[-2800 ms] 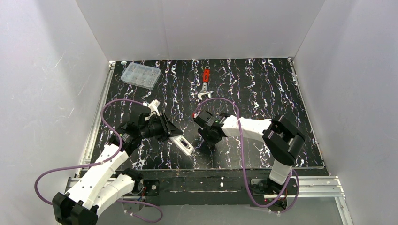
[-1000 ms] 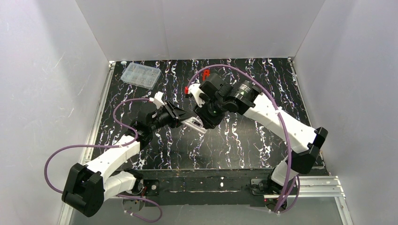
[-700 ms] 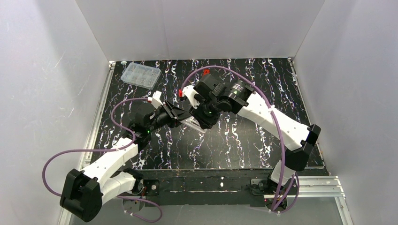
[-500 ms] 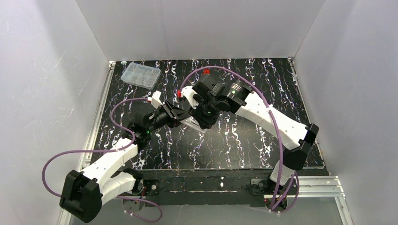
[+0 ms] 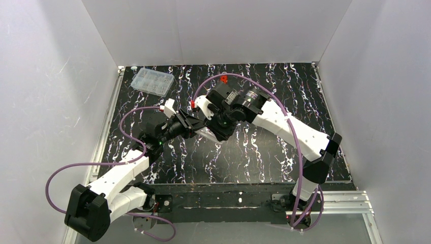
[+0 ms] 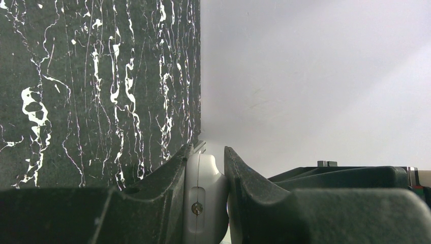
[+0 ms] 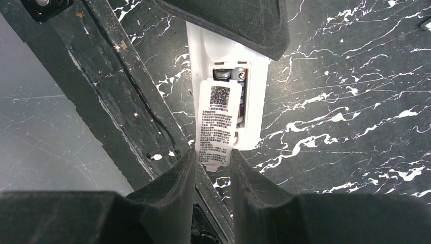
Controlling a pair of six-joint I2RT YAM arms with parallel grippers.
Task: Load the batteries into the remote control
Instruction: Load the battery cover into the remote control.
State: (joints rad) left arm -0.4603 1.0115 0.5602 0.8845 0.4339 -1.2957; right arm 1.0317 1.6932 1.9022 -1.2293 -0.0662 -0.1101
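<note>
The white remote control (image 5: 205, 133) hangs above the mat, my left gripper (image 5: 190, 127) shut on one end of it. In the left wrist view its rounded end (image 6: 203, 198) is pinched between the fingers (image 6: 167, 178). In the right wrist view the remote control (image 7: 254, 122) has its back up and the compartment open, with two batteries (image 7: 231, 75) lying inside. My right gripper (image 7: 212, 155) is shut on the edges of a white labelled battery cover (image 7: 218, 119), held partly over the compartment. Seen from above, my right gripper (image 5: 219, 129) sits just right of the left one.
A clear plastic compartment box (image 5: 151, 81) lies at the mat's back left. The red handle of a wrench (image 5: 223, 79) shows behind the right arm. The white enclosure wall (image 6: 315, 76) rises beyond the mat's edge. Purple cables loop over both arms.
The right arm has edged left, bringing the cover closer over the remote. The left arm has kept the remote almost still. Both grips are unchanged.
</note>
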